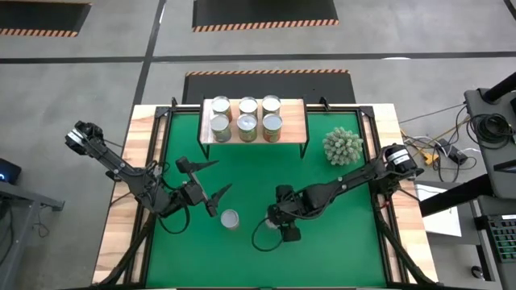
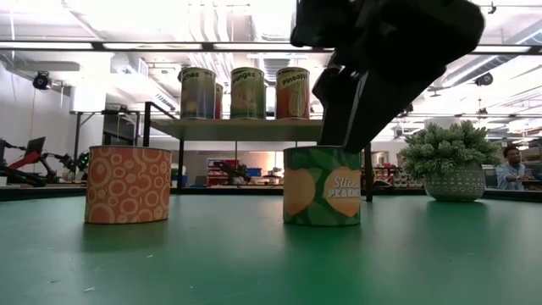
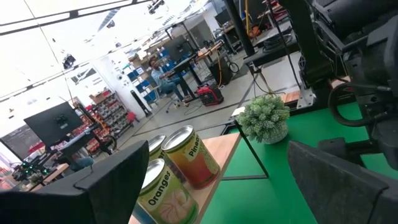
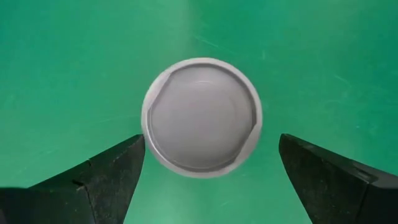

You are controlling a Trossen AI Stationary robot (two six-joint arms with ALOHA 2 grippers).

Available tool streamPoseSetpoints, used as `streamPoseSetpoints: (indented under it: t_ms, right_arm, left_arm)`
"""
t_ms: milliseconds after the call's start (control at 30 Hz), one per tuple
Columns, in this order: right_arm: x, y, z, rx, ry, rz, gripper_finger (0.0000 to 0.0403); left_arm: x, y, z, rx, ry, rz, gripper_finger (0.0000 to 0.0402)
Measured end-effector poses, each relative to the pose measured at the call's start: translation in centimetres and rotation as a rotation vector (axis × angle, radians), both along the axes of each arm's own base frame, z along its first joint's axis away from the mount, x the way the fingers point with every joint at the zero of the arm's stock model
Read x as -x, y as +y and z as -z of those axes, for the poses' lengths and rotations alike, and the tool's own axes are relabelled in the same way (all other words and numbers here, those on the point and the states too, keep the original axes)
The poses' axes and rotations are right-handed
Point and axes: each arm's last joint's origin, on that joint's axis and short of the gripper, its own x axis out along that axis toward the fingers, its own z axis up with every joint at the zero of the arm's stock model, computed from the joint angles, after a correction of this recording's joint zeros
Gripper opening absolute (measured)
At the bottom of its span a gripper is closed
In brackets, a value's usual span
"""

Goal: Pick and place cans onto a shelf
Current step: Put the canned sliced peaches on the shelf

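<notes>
Grey floor (image 1: 97,48) – hazard-striped dark mats (image 1: 264,14) – bright ceiling lights (image 2: 102,44)

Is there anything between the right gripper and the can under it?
No. In the right wrist view, the open right gripper hangs above the can, with only bare green mat around it.

Overhead straight down, low table-level, both sharing shelf (image 1: 254,121), two wrist close-ups

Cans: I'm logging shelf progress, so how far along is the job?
Six cans already stand on the shelf. In hand: the right gripper hangs open straight above the green-labelled can, fingers either side, not gripping. The orange-patterned can also waits on the mat, with the open left gripper nearby.
</notes>
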Motion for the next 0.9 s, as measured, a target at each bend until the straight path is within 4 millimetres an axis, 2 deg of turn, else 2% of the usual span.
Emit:
streamPoseSetpoints:
  t_ms: [467,733,900]
  right_arm:
    - [-0.3,0.1,0.5,-0.017,-0.064,0.001,0.0359]
    - [-0.1,0.0,1.6,0.0,-0.092,0.0,0.0359]
    - [0.0,-0.1,1.8,0.001,-0.094,-0.001,0.0336]
  left_arm:
    - [0.0,0.0,0.0,0.0,0.0,0.0,0.0362]
    - [0.0,0.0,0.0,0.0,0.0,-0.001,0.0362]
    - [0.0,0.0,0.0,0.0,0.0,0.0,0.0362]
